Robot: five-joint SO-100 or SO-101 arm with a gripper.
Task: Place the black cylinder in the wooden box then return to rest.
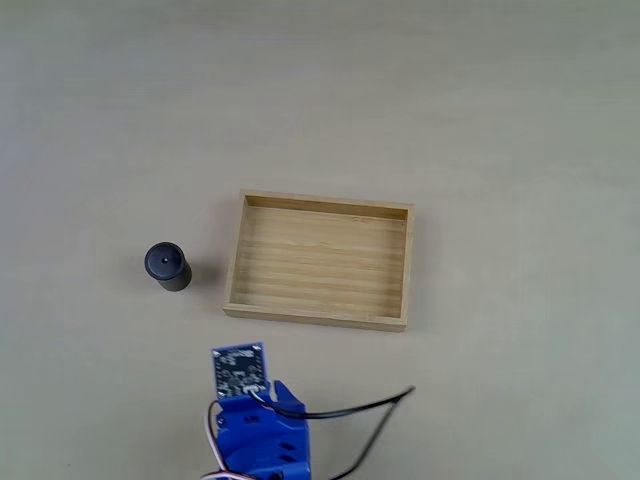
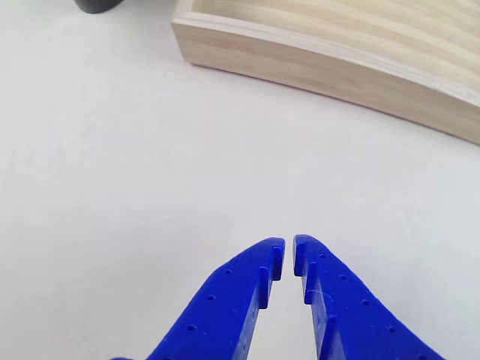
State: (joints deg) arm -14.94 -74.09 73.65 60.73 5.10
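The black cylinder (image 1: 167, 267) stands upright on the table, left of the wooden box (image 1: 315, 313) and apart from it. Nothing lies in the box. In the other view a sliver of the cylinder (image 2: 97, 4) shows at the top left, and the box's near wall (image 2: 322, 71) runs across the top. My blue gripper (image 2: 289, 253) sits low over the bare table in front of the box, its fingertips nearly touching and nothing between them. In the fixed view the blue arm (image 1: 265, 440) rises from the bottom edge, below the box's left corner.
A small circuit board (image 1: 240, 368) rides on the arm's end. A black cable (image 1: 370, 410) loops off to the right of the arm. The pale tabletop (image 1: 500, 120) stretches flat on all sides of the box.
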